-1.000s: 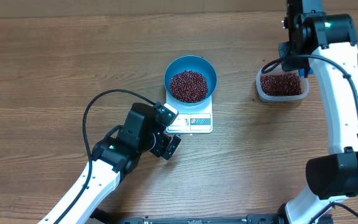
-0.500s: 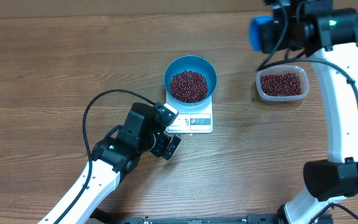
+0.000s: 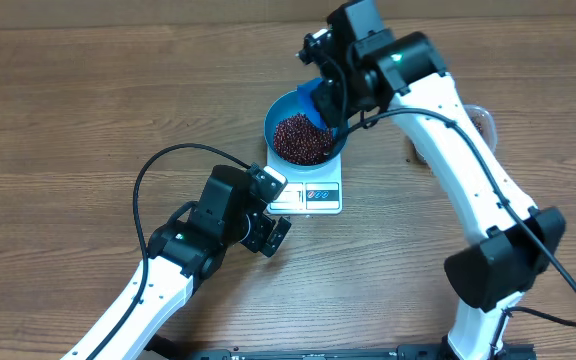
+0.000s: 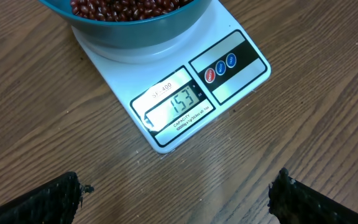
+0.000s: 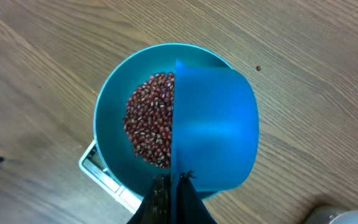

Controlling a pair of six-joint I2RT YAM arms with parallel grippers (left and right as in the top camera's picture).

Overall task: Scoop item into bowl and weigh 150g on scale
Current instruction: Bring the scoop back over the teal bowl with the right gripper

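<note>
153 on the scale point(image 4: 185, 93) display. Where are the beans point(image 3: 304, 138)?
– Heaped in the bowl point(image 3: 280, 112) on the scale. Right gripper point(image 5: 174, 186) is clenched on the blue scoop point(image 5: 213, 130) over the bowl's far right; left gripper point(image 4: 176, 196) is spread wide, empty, just near of the scale.

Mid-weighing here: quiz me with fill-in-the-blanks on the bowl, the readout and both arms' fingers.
The blue bowl of beans rests on the white ____.
Its display reads ____.
The right arm's fingers hold a blue ____ above the bowl.
The left arm's fingers are ____ and hold nothing.
Missing words: scale; 153; scoop; open.
</note>
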